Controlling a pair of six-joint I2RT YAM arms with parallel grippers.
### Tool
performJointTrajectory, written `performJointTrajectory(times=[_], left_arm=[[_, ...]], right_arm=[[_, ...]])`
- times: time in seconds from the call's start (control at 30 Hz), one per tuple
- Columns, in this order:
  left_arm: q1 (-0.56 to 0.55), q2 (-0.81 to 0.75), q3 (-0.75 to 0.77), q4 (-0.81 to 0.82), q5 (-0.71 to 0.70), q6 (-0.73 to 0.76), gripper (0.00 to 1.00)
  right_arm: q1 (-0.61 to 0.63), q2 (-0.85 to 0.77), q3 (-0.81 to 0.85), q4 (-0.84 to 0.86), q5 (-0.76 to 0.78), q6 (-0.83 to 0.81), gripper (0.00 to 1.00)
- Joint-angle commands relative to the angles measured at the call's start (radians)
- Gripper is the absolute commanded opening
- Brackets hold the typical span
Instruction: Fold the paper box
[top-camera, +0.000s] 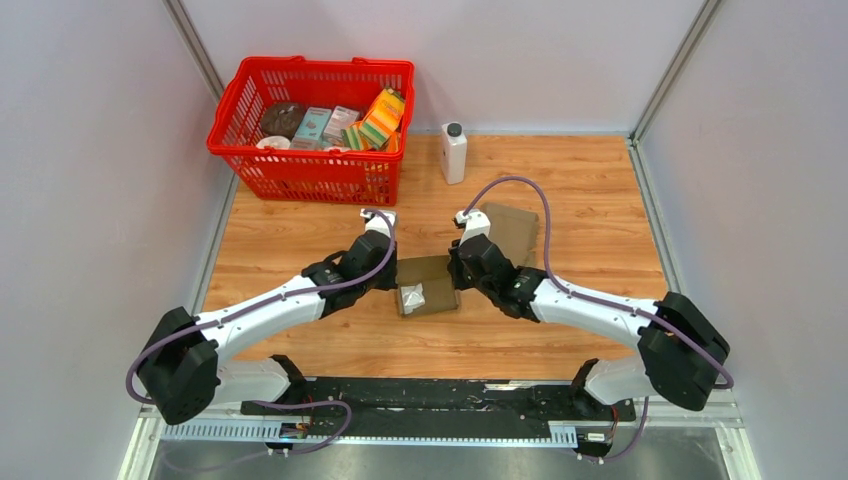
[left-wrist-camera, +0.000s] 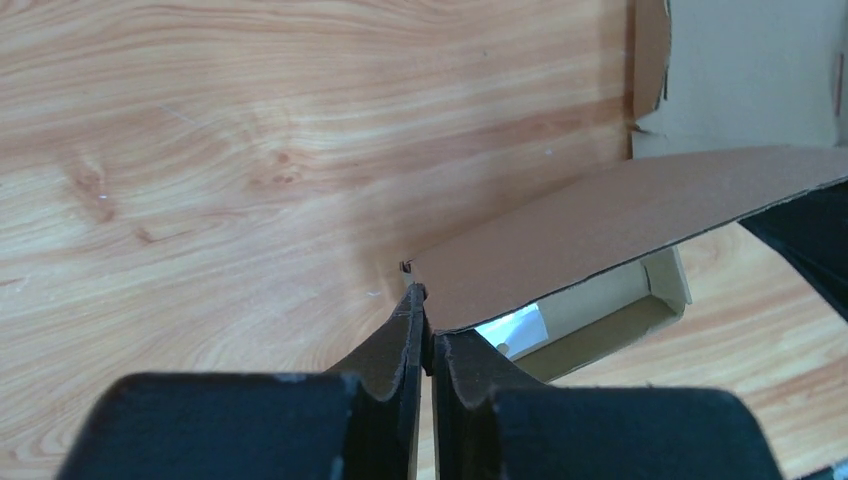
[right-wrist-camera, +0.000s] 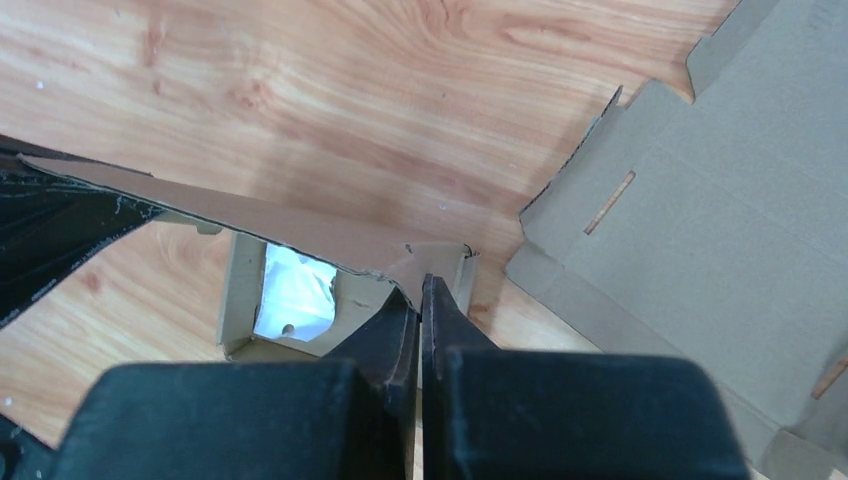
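The brown paper box (top-camera: 428, 286) sits on the wooden floor between both arms, its lid (left-wrist-camera: 620, 215) raised at a slant over the open tray. A white packet (left-wrist-camera: 515, 328) lies inside and also shows in the right wrist view (right-wrist-camera: 295, 295). My left gripper (top-camera: 392, 276) is shut on the lid's left corner (left-wrist-camera: 424, 300). My right gripper (top-camera: 458, 266) is shut on the lid's right corner (right-wrist-camera: 420, 290). The lid (right-wrist-camera: 250, 212) spans between the two grippers.
A second, flat unfolded cardboard sheet (top-camera: 512, 232) lies just behind and right of the box, seen large in the right wrist view (right-wrist-camera: 700, 230). A red basket (top-camera: 312, 125) of groceries stands at the back left. A white bottle (top-camera: 453, 152) stands beside it.
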Motion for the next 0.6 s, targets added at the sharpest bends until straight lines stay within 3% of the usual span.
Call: performJointTrajectory(times=[0.0, 0.27, 0.57], left_arm=[[-0.004, -0.014, 0.019, 0.039, -0.146, -0.073, 0.09], [-0.004, 0.009, -0.043, 0.158, -0.195, -0.118, 0.10], [-0.025, 0.015, -0.128, 0.242, -0.176, -0.192, 0.09]], right_arm=[[0.042, 0.039, 0.021, 0.147, 0.273, 0.155, 0.00], [0.078, 0.145, 0.003, 0.232, 0.407, 0.247, 0.00], [0.136, 0.125, -0.085, 0.285, 0.479, 0.248, 0.00]])
